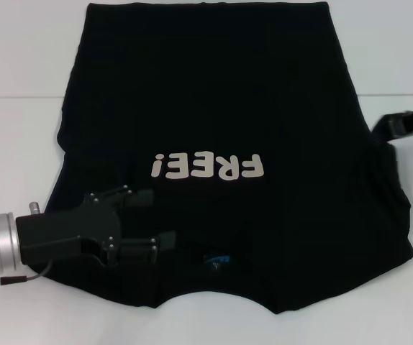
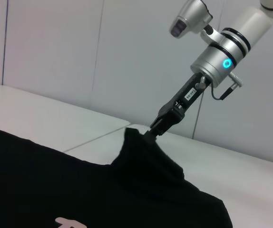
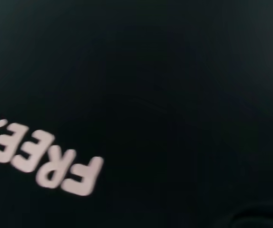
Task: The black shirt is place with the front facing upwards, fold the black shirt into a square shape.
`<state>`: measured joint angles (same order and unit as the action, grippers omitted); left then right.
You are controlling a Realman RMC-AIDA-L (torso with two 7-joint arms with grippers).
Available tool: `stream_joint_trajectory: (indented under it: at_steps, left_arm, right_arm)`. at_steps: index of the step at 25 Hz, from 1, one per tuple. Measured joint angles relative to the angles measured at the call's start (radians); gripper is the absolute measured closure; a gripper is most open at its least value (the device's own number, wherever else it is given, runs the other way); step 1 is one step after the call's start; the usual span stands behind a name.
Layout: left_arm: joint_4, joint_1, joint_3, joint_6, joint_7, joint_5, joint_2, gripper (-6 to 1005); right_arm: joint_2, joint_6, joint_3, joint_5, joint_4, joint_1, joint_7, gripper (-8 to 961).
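Folding first side: right gripper is clamped on black shirt at its right edge, cloth lifted into a peak. Shirt lies front up on white table, lettering visible. Left gripper over shirt nr collar, fingers apart, holding nothing. Next prob: let go of edge.

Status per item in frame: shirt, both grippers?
shirt: spread on the table, front and lettering up, not yet a square; right edge pulled up into a peak.
left gripper: jaws open, over the shirt near the collar.
right gripper: jaws shut on the shirt's right edge, lifting it.
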<state>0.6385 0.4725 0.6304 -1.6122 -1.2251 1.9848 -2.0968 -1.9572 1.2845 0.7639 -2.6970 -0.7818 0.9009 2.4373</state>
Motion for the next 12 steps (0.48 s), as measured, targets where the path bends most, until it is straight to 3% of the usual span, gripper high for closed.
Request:
stream_joint_trajectory:
  at_steps: [6,10,12]
  left_arm:
    - [-0.003,0.000,0.000,0.000,-0.006,-0.001,0.001,77]
    - [-0.005,0.000,-0.017,0.000,-0.022,-0.002,0.001,77]
    - [-0.006,0.000,-0.050,0.000,-0.034,-0.002,0.000,77]
  right_arm:
    - [-0.047,0.017,0.060,-0.001,0.012,0.045,0.016,867]
    - [-0.054,0.032,0.037,0.030,0.039,0.058,0.025,823]
    - [-0.046,0.033,0.012,0.110,0.057,0.038,0.003,800]
